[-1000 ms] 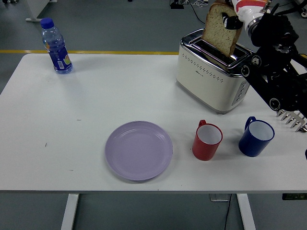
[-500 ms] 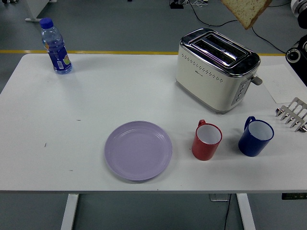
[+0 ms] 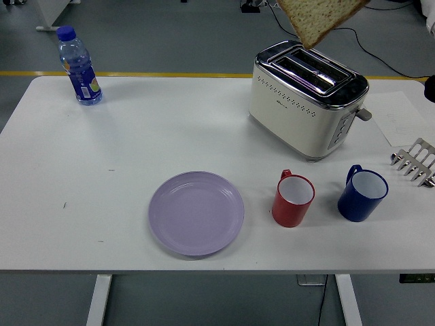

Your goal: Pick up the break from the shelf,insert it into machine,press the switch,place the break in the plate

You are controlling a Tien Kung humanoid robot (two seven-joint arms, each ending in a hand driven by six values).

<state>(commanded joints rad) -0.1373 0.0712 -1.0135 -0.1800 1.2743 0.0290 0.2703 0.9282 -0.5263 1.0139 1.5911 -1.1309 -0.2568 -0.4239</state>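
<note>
Bread: one slice (image 3: 318,19) hangs in the air at the top edge, above and just behind the toaster (image 3: 307,98), tilted with a corner pointing down; upper part cut off by the frame.
Holder: not visible. Whatever carries the slice lies beyond the top edge, so I cannot tell how the fingers stand.
Right arm: only a dark sliver (image 3: 429,88) at the right edge; probably part of it, hard to say.
Left arm: none in view.
Toaster slots: open and empty, facing up; lever (image 3: 365,113) on the right end.
Why so held: judged, the slice is up clear of the slots, free to go across to the plate.
Plate: lilac plate (image 3: 196,212) sits empty near the tabletop's (image 3: 136,136) front edge, well apart from the toaster.
Rack: metal shelf (image 3: 415,161) at right, partly cut off.
</note>
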